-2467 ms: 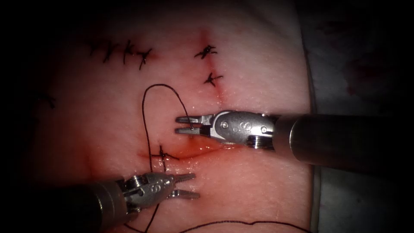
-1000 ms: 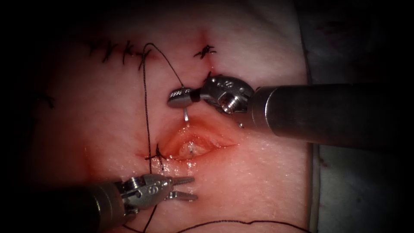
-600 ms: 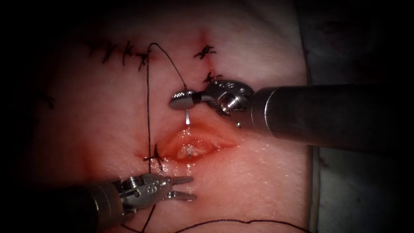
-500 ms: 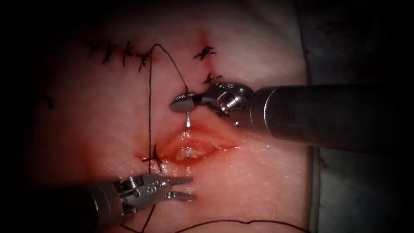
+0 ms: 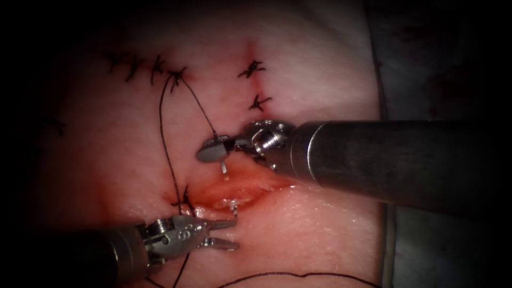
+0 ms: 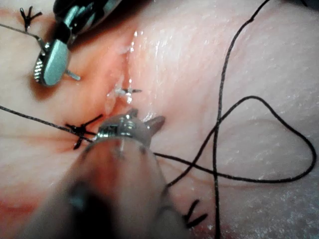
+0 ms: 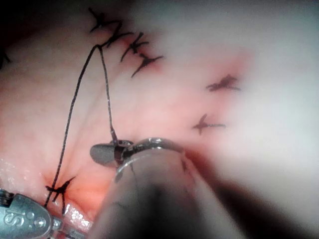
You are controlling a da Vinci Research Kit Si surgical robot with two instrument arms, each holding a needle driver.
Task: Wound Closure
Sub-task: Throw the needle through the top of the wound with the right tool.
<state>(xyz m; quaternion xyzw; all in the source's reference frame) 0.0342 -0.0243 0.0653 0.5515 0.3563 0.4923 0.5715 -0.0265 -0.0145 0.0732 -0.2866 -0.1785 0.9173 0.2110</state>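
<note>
My right tool [image 5: 205,153] stands over the upper edge of the cut [image 5: 240,189], jaws shut on the curved needle [image 5: 224,167] near its rear end. The needle dips into the tissue [image 5: 320,224] at that edge. Its tip [image 5: 233,204] shows outside the cut, past the lower edge. My left tool [image 5: 236,233] lies below the cut, jaws open and holding nothing, its upper jaw just beside the tip. Dark thread [image 5: 162,128] runs from the needle up to the old stitches and down to a knot [image 5: 181,200] at the cut's left end. The left wrist view shows the tip [image 6: 127,91] ahead of my left tool [image 6: 147,117].
A row of finished stitches [image 5: 152,66] sits at the upper left, and two more [image 5: 255,85] lie above the right tool. Loose thread [image 5: 277,276] trails along the lower tissue. The tissue's edge and a pale cloth [image 5: 426,69] are on the right.
The right tool has moved down and left, driving the needle deeper; its tip now shows past the cut's lower edge. The thread loop has swung left. The left tool has hardly moved.
</note>
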